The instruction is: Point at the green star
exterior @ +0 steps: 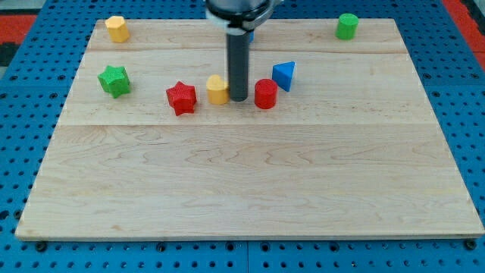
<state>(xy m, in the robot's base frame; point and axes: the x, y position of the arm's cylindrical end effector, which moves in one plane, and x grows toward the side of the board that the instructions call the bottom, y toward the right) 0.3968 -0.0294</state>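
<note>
One rod, no gripper on this rig, so we had nothing to report as open, closed or holding; we only had my tip [239, 100]. It sat on the table [242, 189] in the narrow gap between the yellow block [217, 89] on the view's left and the red cylinder [265, 94] on the view's right, close to both; whether it touched either, we could not tell. Just past the red cylinder, toward the view's top right, stood the blue triangular block [284, 75]. Left of the yellow block was the red star [181, 98].

The green star [114, 80], our target, lay well apart at the view's left, beyond the red star and slightly higher in the view. We judged the pointing not yet done. The tip being wedged mid-row mattered: a straight slide left would likely shove the yellow block and red star, so we judged it would need to back out toward the view's bottom, then go round.

Far corners held a yellow block at top left [116, 28] and a green cylinder [347, 26] at top right, both out of the way. Something blue showed behind the rod; too hidden to name.
</note>
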